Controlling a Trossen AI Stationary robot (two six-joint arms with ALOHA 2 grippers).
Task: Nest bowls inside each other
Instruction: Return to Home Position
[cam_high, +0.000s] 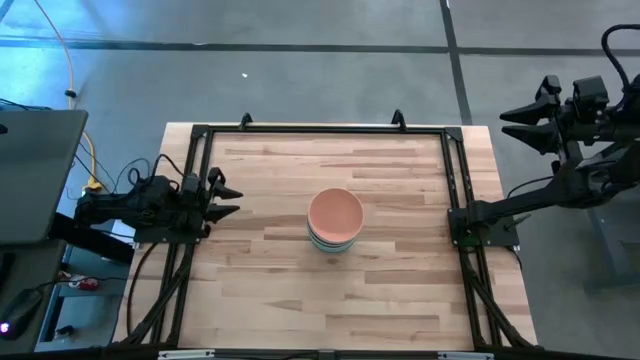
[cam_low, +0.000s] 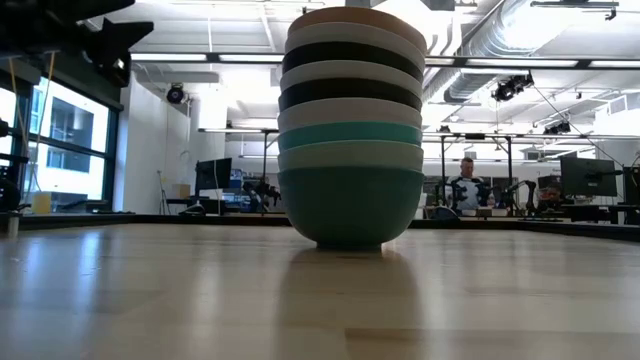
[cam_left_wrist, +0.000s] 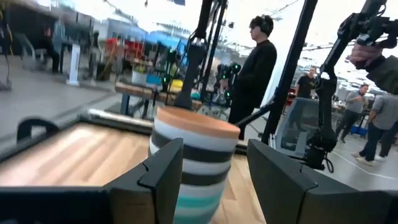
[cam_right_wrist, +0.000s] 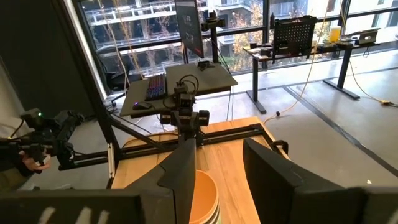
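Note:
The bowls stand nested in one stack near the table's middle, the salmon-pink one on top. The low view shows the stack resting on a teal bowl's foot, with white, black, teal and pale green rims above it. My left gripper is open at the table's left edge, well left of the stack; its wrist view looks at the stack between the fingers. My right gripper is open, raised beyond the table's right far corner; its wrist view sees the top bowl far below.
A black frame runs round the wooden table top. A laptop and cables lie off the left side. People stand in the room behind the table, one seated far off.

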